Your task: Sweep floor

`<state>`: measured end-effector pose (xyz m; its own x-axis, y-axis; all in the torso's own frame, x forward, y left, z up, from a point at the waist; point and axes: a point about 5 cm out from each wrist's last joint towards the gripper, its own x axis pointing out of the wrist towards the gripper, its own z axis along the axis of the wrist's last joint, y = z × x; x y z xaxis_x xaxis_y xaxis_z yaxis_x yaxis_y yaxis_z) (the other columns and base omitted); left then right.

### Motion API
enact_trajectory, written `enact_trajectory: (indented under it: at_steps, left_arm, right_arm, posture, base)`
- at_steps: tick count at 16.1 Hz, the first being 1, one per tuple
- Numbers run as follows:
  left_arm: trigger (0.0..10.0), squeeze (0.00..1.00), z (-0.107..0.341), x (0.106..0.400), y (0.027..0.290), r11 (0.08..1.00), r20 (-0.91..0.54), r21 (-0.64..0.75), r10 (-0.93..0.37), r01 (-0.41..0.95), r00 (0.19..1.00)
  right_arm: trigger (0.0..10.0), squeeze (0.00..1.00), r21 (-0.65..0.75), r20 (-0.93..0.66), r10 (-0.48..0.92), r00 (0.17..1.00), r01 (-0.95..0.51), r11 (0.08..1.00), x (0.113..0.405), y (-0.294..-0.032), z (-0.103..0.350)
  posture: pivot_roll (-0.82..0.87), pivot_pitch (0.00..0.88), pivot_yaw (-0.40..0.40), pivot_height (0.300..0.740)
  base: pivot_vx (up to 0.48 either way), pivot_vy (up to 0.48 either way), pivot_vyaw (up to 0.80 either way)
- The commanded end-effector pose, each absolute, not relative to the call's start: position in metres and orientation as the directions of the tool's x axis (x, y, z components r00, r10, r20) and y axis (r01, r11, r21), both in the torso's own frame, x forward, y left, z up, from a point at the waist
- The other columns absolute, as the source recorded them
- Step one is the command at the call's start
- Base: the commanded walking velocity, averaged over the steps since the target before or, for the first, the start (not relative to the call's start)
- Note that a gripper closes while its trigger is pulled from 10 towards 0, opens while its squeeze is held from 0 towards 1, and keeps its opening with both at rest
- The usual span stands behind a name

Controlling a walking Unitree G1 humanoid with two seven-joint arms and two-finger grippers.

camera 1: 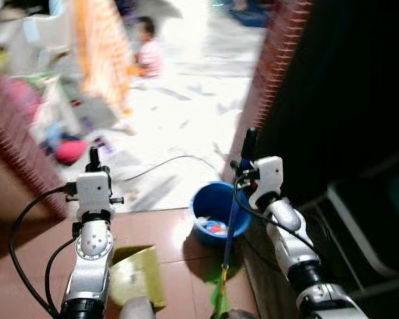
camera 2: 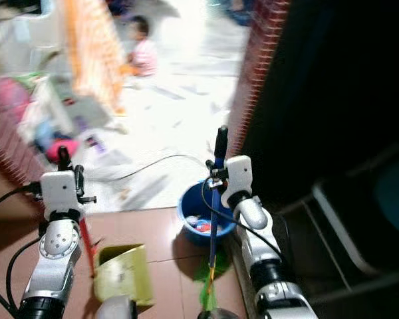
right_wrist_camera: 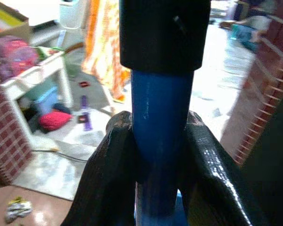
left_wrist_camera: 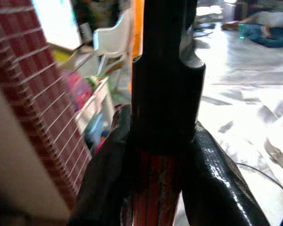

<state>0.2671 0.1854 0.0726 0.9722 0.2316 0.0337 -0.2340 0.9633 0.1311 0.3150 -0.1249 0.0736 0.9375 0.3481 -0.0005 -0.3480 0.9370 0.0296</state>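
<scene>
Two grippers engaged: right gripper (right_wrist_camera: 158,155) clamped on blue broom handle (right_wrist_camera: 160,132); left gripper (left_wrist_camera: 155,169) clamped on red dustpan handle (left_wrist_camera: 155,188); blue bucket (camera 1: 216,212) at 12 o'clock.

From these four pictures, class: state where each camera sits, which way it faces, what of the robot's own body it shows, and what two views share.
Left eye view: on the head, facing forward and down; both silver arms, left gripper, right gripper, blue bucket, yellow dustpan.
Right eye view: beside it, same scene.
Left wrist view: along its black fingers, clamped on a red handle.
Right wrist view: along its fingers, clamped on the blue broom handle.
Shared: both wrist views show the brick wall.
</scene>
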Motion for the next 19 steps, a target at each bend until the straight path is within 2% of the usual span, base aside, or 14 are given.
enact_trajectory:
  at_steps: [1,5,10,14,19]
  left_arm:
    - [10.0,0.00,0.075,0.270,0.178,0.973,0.044,0.101,0.204,-0.208,0.978]
    - [10.0,0.00,0.088,0.276,0.176,0.957,0.107,0.175,0.217,-0.234,0.970]
    - [10.0,0.00,0.087,0.279,0.166,0.967,0.089,0.149,0.193,-0.204,0.977]
    - [10.0,0.00,0.088,0.280,0.152,0.985,0.076,0.130,0.103,-0.112,0.992]
    - [10.0,0.00,0.092,0.281,0.147,0.990,0.088,0.110,0.084,-0.093,0.993]
  right_arm:
    - [10.0,0.00,0.067,0.024,0.341,0.940,-0.342,0.937,0.319,-0.124,0.079]
    - [10.0,0.00,0.075,0.021,0.350,0.936,-0.351,0.933,0.319,-0.120,0.079]
    - [10.0,0.00,0.083,0.011,0.356,0.934,-0.355,0.931,0.317,-0.118,0.076]
    - [10.0,0.00,0.082,0.021,0.341,0.940,-0.341,0.936,0.317,-0.120,0.077]
    - [10.0,0.00,0.083,0.033,0.322,0.946,-0.323,0.943,0.321,-0.123,0.080]
  posture:
    - [0.01,0.000,-0.062,0.740]
    - [0.02,0.000,-0.064,0.740]
    - [0.01,0.000,-0.060,0.740]
    - [0.01,0.000,-0.058,0.740]
    - [0.01,0.000,-0.067,0.740]
  base:
    - [0.000,0.000,0.80]
    - [0.000,0.000,0.80]
    - [0.000,0.000,0.80]
    - [0.000,0.000,0.80]
    - [0.000,0.000,0.78]
